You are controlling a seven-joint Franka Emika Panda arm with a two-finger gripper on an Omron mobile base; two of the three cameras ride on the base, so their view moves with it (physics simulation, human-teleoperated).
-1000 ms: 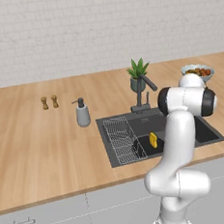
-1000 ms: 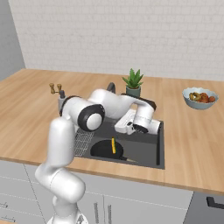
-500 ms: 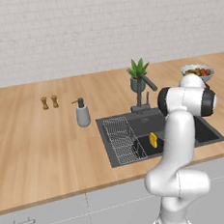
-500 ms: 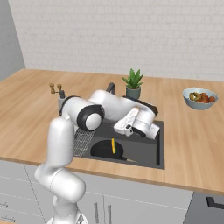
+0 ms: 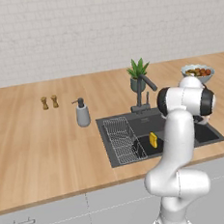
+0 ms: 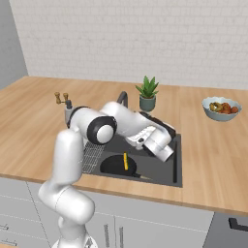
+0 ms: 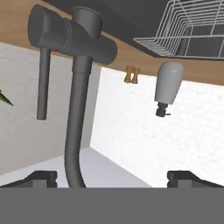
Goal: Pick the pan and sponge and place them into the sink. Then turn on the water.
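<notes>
Jaws [image 7: 112, 177] stood open, facing the faucet [image 7: 78, 87]. Pan [image 6: 116, 165] and sponge [image 5: 153, 139] lay in sink [image 5: 210, 133] beside rack [image 5: 122, 139].

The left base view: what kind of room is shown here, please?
Most likely a kitchen, a rendered one. A long light wooden counter holds a dark grey recessed sink with a dark curved faucet, and a grey soap bottle stands beside it.

On the light wooden bench [image 5: 39, 140], a grey soap bottle [image 5: 82, 114] stands left of the dark faucet [image 5: 144, 94]; two small wooden shakers [image 5: 49, 102] farther left, a potted green plant [image 5: 138, 74] behind, a blue-grey fruit bowl [image 5: 198, 72] right.
</notes>
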